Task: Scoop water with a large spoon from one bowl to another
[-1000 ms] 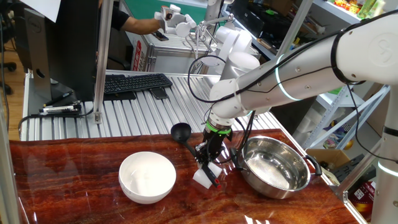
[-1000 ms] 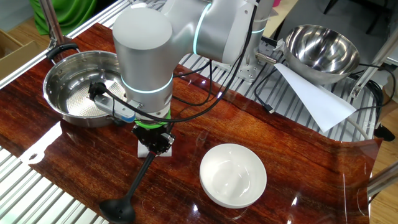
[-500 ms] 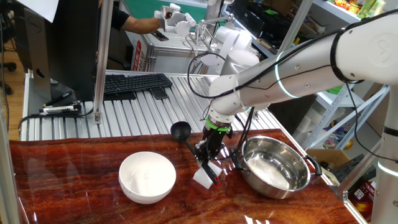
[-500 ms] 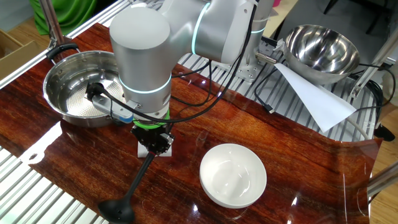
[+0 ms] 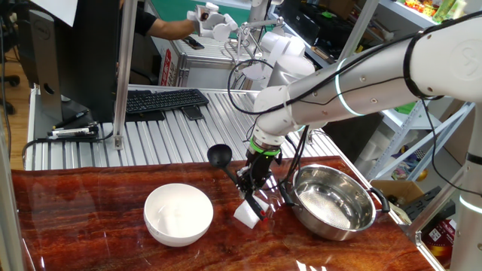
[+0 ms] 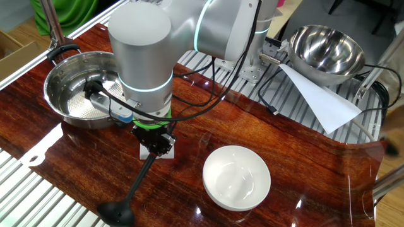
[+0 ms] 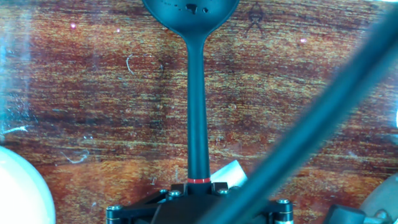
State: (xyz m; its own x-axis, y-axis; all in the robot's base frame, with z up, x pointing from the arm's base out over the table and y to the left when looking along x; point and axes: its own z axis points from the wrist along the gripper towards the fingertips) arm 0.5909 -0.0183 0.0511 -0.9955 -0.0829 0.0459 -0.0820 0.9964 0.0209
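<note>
Table (image 5: 90,226): dark red wood-grain top, glossy, bordered by ribbed metal slats on the far side in one fixed view and on the near-left side in the other. We count broad bare wood left of the white bowl and in front of it; the right-hand part is taken up by the steel bowl.

Arm (image 5: 361,83): white and grey, smooth rounded casings, reaching down to the middle of the table between the two bowls. Black cables loop beside its wrist.

Steel bowl (image 5: 334,200): wide, shiny, with small black side handles, a dimpled floor, standing near the table's edge. We cannot make out water in it with any certainty.

White bowl (image 5: 178,214): round, plain, thick-walled, well apart from the steel bowl, its rim also showing at the lower left corner of the hand view (image 7: 18,186).

Ladle (image 6: 136,189): black, long thin handle, round deep cup (image 5: 219,156). The cup reaches out over the table's edge above the slats; the handle slopes down from the gripper in the other fixed view. A red band marks the handle near the jaws.

Gripper (image 5: 252,181): black, pointing down, jaws narrowed and clamped on the ladle's handle partway along, just behind the red band.

White block (image 5: 247,214): small, rectangular, lying on the wood directly under the gripper, just beside the steel bowl.
</note>
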